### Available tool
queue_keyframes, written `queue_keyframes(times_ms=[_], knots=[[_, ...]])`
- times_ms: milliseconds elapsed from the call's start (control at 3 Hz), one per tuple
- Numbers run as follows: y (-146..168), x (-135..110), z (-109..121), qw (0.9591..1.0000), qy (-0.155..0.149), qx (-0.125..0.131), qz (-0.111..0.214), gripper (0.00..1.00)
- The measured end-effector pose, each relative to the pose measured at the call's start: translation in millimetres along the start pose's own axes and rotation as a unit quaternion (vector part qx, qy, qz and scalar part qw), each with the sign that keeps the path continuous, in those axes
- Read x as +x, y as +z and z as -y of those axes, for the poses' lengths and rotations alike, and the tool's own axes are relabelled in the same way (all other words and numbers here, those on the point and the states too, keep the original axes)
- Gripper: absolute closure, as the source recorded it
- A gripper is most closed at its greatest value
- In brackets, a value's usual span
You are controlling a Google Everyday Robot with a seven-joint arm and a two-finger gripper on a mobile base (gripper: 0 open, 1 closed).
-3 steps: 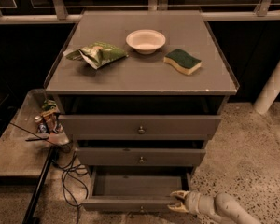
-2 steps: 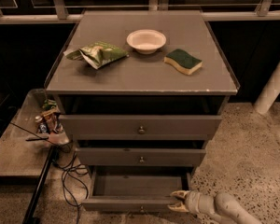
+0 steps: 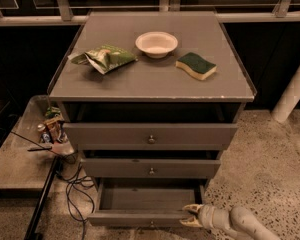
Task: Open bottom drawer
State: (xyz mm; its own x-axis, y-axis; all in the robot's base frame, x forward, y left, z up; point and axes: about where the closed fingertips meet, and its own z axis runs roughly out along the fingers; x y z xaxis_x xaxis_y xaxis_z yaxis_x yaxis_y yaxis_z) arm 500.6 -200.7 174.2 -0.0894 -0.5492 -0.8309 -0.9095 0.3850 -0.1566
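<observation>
- A low side surface is seen at far left, beside the cabinet; small clutter is piled at its far-right corner, items not identifiable.
- Dark cables are trailed on the floor between that side surface and the cabinet's lower left.
- The grey cabinet is centred in the view; its top surface carries three things.
- A green crumpled bag is laid at the left of the top surface.
- A white bowl is set upright near the back centre, apart from the bag.
- A green-and-yellow sponge is laid flat right of the bowl, green side up, not touching it.
- The top drawer is seen pulled out slightly, a round knob at its middle.
- The middle drawer is seen under it, also out a little.
- The bottom drawer is found lowest on the cabinet, pulled out furthest; its plain grey inside is exposed.
- The claw is placed at the right end of the bottom drawer's front, low in the view; its fingers are seen spread apart, nothing gripped; contact with the front cannot be judged.
- The pale arm is run from the claw to the lower right edge.
- Speckled floor is seen right of the cabinet.
- A white post is seen slanted at far right.
</observation>
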Motion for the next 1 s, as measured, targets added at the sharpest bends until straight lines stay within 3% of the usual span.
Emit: queue_keyframes(times_ms=[333,1000], knots=[[0,0,0,1.0000,0.000,0.000,0.000,0.59],[-1,4,-13,1.0000,0.000,-0.008,0.000,1.00]])
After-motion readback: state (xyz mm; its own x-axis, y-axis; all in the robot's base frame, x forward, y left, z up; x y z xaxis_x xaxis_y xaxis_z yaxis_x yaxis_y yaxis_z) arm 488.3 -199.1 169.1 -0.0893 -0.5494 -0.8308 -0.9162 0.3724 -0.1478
